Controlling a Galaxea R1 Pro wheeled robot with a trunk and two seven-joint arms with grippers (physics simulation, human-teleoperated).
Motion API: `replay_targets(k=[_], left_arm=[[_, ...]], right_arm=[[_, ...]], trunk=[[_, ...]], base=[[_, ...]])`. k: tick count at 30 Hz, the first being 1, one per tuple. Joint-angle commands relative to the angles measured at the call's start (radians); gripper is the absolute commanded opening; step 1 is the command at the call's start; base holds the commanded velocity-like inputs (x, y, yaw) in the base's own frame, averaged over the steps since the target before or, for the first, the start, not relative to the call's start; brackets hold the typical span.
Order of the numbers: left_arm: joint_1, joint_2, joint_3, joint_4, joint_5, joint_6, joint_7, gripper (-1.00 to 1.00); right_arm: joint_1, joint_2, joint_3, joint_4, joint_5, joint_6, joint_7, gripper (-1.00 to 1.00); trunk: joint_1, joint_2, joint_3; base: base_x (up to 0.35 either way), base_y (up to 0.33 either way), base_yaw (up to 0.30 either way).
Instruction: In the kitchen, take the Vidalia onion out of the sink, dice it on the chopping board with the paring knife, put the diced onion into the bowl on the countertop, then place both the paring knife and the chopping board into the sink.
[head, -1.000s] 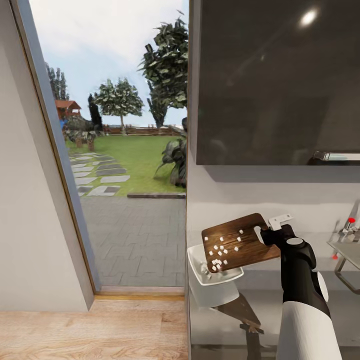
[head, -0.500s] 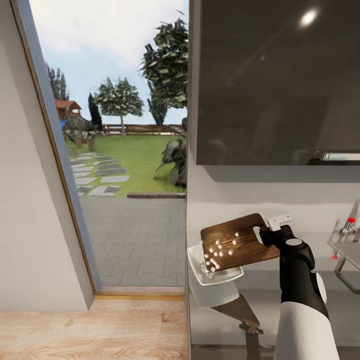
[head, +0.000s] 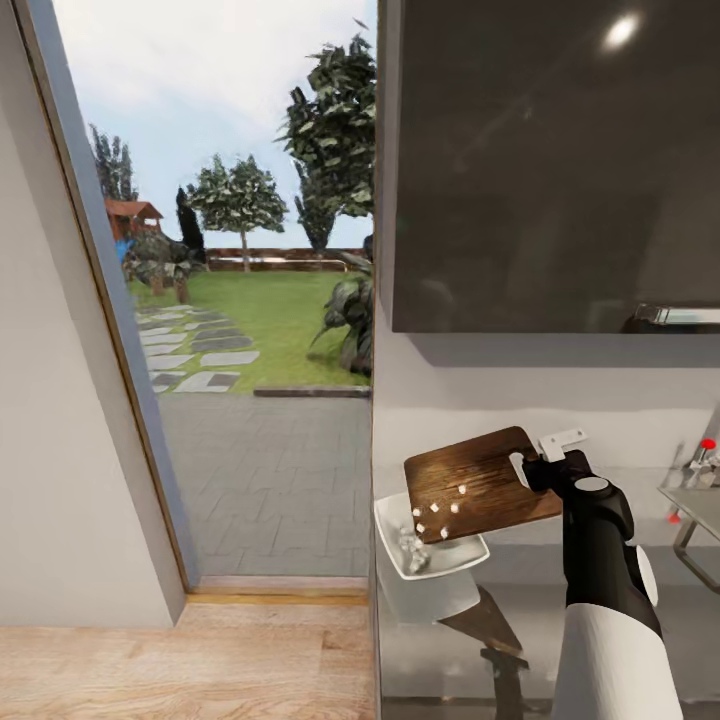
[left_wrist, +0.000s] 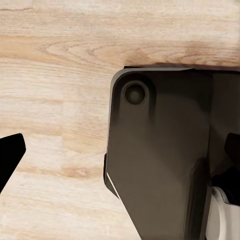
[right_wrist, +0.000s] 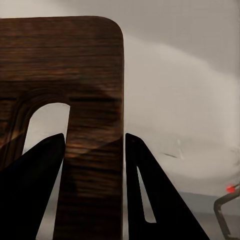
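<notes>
Change: fewer white onion pieces (head: 440, 507) lie on the chopping board (head: 478, 484) than a second ago, about five now, and more are heaped in the bowl (head: 432, 556); board and arm sit almost where they were.
Right gripper (head: 541, 467): lower right of the head view, clenched on the board's handle end, one finger through the oval hole. In the right wrist view the two dark fingers (right_wrist: 35, 190) flank the wooden strip beside that hole (right_wrist: 95, 150).
Chopping board: held in the air, tilted with its far-from-hand edge lowest, that edge over the bowl; remaining pieces cluster near the low edge.
Bowl: white, at the left end of the countertop (head: 540, 620), just under the board's low edge, holding a small heap of diced onion (head: 412, 548).
Left gripper (left_wrist: 120, 160): over the wood floor (left_wrist: 55, 65); one dark fingertip (left_wrist: 10, 155) at the frame's left edge, another at the right edge, spread wide with nothing between them but a dark part of the robot below.
Sink (head: 695, 505): far right edge of the head view, tap with red dot (head: 705, 455) above it.
Farther off: dark wall cabinet (head: 550, 160) upper right; open doorway (head: 250, 300) to a garden on the left.
</notes>
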Motion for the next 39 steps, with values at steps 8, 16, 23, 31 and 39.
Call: replay_targets(k=[8,16,23,31,39], left_arm=[[0.001,0.000,-0.005,-0.001,0.006,-0.002,0.006,1.00],[0.001,0.000,-0.005,0.000,0.006,-0.002,0.006,1.00],[0.001,0.000,-0.005,-0.001,0.006,-0.002,0.006,1.00],[0.001,0.000,-0.005,0.000,0.006,-0.002,0.006,1.00],[0.001,0.000,-0.005,0.000,0.006,-0.002,0.006,1.00]], right_arm=[[-0.001,0.001,-0.002,-0.001,0.008,0.000,0.008,-1.00],[-0.001,0.000,-0.002,-0.001,0.007,-0.003,0.010,-1.00],[-0.001,-0.001,-0.002,-0.001,0.007,-0.006,0.008,-1.00],[0.000,0.001,0.000,-0.001,0.002,-0.008,-0.058,-1.00],[0.000,0.001,0.001,-0.001,-0.008,-0.009,-0.066,-1.00]], trunk=[[0.000,-0.001,0.000],[0.000,-0.001,0.000],[0.000,-0.001,0.000],[0.000,-0.001,0.000],[0.000,-0.001,0.000]], base=[[0.002,0.000,0.000],[0.000,0.000,0.000],[0.000,0.000,0.000],[0.000,0.000,0.000],[0.000,0.000,0.000]])
